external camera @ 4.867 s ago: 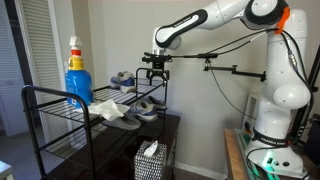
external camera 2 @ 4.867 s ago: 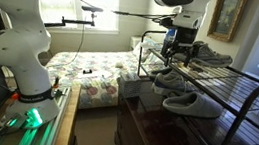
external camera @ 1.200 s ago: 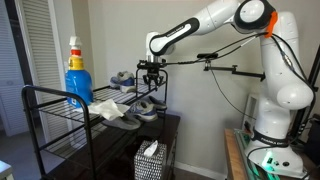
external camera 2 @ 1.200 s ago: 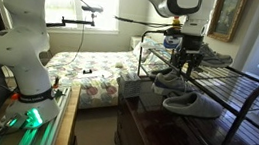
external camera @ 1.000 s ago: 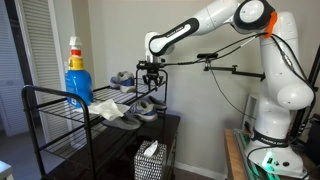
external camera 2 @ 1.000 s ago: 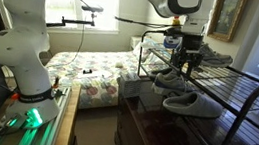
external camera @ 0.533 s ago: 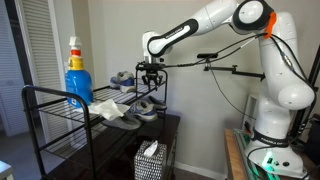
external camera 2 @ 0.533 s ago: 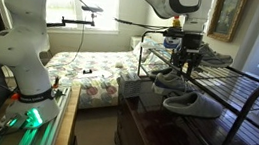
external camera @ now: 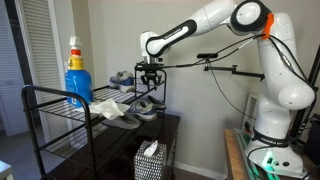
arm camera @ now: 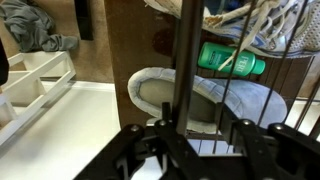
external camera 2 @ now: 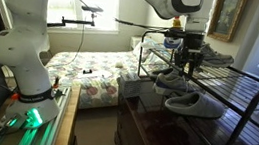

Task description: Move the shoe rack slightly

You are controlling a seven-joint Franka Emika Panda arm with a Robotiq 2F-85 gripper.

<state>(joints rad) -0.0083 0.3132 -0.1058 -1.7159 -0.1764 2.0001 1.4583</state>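
Change: against the frames from about five seconds ago, the tool (external camera: 150, 73) has shifted a little toward the blue spray bottle (external camera: 78, 82) and dropped onto the rack's end; over the last second it has barely moved. Any shift of the rack itself is too small to tell.
Shoe rack (external camera: 55, 110): black metal tube with wire-grid shelves, long and low, running from the spray-bottle end to the end under the tool.
Location: on top of a dark wooden counter (external camera 2: 148, 120).
Load: grey shoes (external camera 2: 174, 80), a white cloth (external camera: 108, 108), the spray bottle; a green bottle (arm camera: 232, 60) shows in the wrist view.
Handling: judged stiff and fairly light, but long and loaded, so likely to pivot rather than slide straight; loose shoes may shuffle, and the upright spray bottle may tip. Smooth round tube, somewhat slippery.
Hold point: the top shelf's long side rail, a level tube, near the rack's end.
Tool state: astride that level tube, which runs between its fingers in the wrist view (arm camera: 183, 140); black on black, so I cannot tell whether it clamps the tube.
Arm (external camera: 200, 22): stretched out level from a raised shoulder, wrist turned down, tool pointing downward in both exterior views (external camera 2: 184, 57).
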